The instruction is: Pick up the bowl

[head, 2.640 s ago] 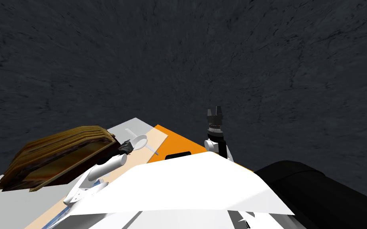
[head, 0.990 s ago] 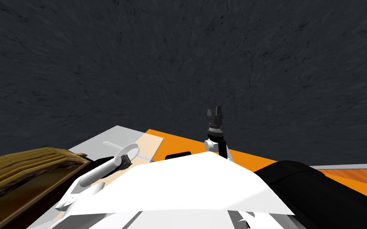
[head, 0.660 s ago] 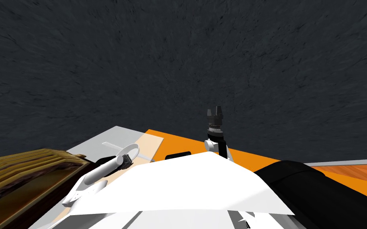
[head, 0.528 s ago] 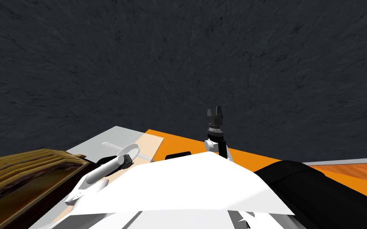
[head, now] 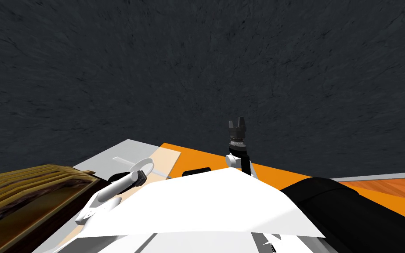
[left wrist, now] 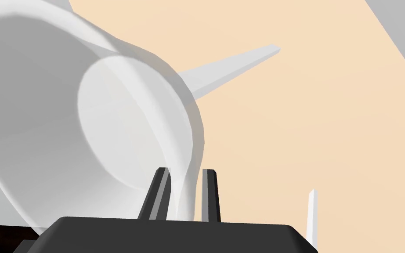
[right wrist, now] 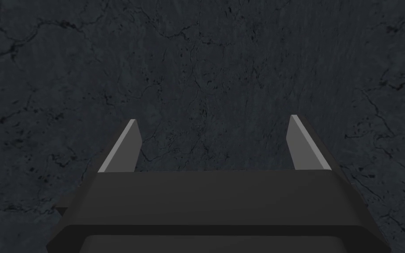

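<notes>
Okay, my left gripper [left wrist: 184, 195] is nearly closed and pinches the bowl [left wrist: 87, 123] by its wall. One finger sits inside the rim and one outside, with only the thin wall between them. The bowl is plain white and slightly see-through. It is tipped so its mouth faces my wrist camera. Behind it lies a pale peach mat [left wrist: 311, 110]. I can't tell whether the bowl's base touches the mat or hangs clear of it. A thin white tapered piece [left wrist: 236, 63] lies flat on the mat and pokes out from behind the bowl. A second white sliver [left wrist: 312, 215] stands just beside the gripper body.

In the head view the left gripper [head: 139, 176] has the bowl [head: 144, 165] at the tip of my left forearm. The bowl is over the far part of the mat [head: 167, 159]. The mat lies on a grey tabletop [head: 113, 154], and an orange surface [head: 206, 159] sits just beside it. A brown slatted crate [head: 21, 193] is near my left arm. A black rounded shape [head: 351, 211] sits on the far right.

My right gripper [head: 236, 124] points upward, well apart from the bowl. In its wrist view the right gripper [right wrist: 212, 145] has its fingers spread wide with nothing between them.
</notes>
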